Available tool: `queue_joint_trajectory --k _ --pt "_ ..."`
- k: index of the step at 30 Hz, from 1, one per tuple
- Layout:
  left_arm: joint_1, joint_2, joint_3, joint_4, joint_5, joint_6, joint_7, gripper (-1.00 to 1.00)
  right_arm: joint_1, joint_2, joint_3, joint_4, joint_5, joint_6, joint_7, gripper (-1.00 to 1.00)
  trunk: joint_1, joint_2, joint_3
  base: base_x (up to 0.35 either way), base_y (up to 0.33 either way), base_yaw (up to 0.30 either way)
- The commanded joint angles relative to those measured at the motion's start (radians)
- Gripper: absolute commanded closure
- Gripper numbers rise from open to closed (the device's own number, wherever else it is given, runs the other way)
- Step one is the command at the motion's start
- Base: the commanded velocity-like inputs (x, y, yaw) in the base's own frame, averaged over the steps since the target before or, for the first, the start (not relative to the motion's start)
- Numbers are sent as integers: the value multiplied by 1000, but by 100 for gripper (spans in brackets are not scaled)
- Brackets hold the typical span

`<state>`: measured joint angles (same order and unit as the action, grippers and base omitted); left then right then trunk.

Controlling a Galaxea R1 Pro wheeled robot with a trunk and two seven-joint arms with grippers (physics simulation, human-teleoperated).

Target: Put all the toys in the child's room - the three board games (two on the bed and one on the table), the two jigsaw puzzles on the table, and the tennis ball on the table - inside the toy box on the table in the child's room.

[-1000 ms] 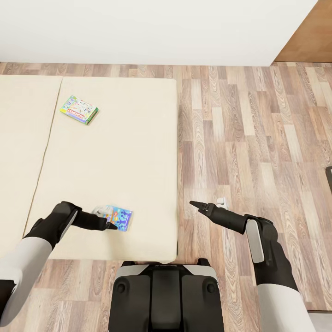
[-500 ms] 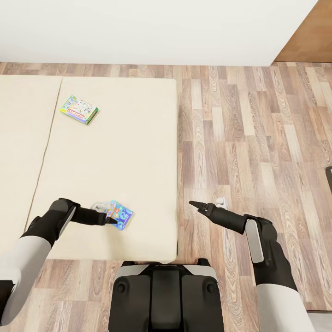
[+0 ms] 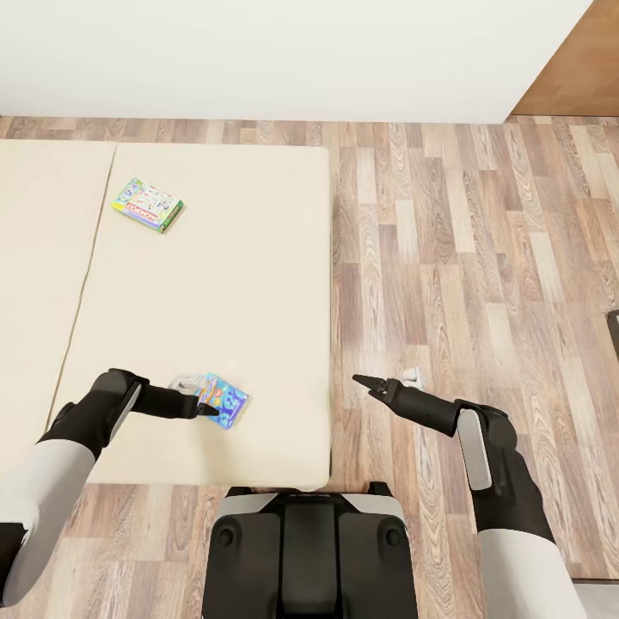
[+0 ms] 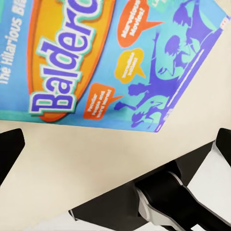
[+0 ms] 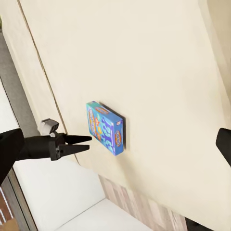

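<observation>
A blue board game [image 3: 222, 399] with colourful lettering lies flat near the front edge of the beige bed [image 3: 223, 275]. My left gripper [image 3: 208, 409] is open and low at the box's near left side. In the left wrist view the box [image 4: 115, 57] lies just beyond the spread fingertips [image 4: 9, 149], with nothing between them. A pale green-edged board game [image 3: 148, 205] rests far back on the bed's left part. My right gripper [image 3: 365, 381] is open and empty above the floor, right of the bed. Its camera sees the blue box [image 5: 107, 127] and the left gripper [image 5: 81, 143].
Wood floor [image 3: 481, 258] spreads right of the bed, with a white wall [image 3: 284, 52] behind. A seam [image 3: 90, 258] splits the mattress on the left. My base [image 3: 309, 550] stands against the bed's front edge. A dark object [image 3: 614, 331] pokes in at the right edge.
My left gripper has edged a little farther onto the bed by the blue box, which has turned slightly. The right arm has barely moved.
</observation>
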<state>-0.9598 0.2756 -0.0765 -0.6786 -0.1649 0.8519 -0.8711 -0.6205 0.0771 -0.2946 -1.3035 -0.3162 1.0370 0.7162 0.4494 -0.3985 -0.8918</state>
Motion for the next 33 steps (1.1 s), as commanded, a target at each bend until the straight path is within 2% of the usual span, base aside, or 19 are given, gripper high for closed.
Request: queue_joint_trajectory --k 1,11,17,24,33 --pt "0 1 0 -1 -10 1 -9 -100 -1 1 -3 0 6 5 8 -100 1 -2 -1 0 0 0" --pt "0 1 10 -33 -9 7 -11 -100 -1 1 -3 0 7 5 8 -100 1 -2 -1 0 0 0" --pt "0 1 34 -47 -9 24 -11 -100 -1 1 -3 0 7 5 8 -100 1 -2 -1 0 0 0" --pt "0 2 79 -74 -10 34 -10 -100 -1 2 -3 0 9 5 8 -100 1 -2 -1 0 0 0" --pt "0 7 94 -94 -11 51 -10 -100 -1 2 -3 0 8 5 8 -100 1 -2 -1 0 0 0"
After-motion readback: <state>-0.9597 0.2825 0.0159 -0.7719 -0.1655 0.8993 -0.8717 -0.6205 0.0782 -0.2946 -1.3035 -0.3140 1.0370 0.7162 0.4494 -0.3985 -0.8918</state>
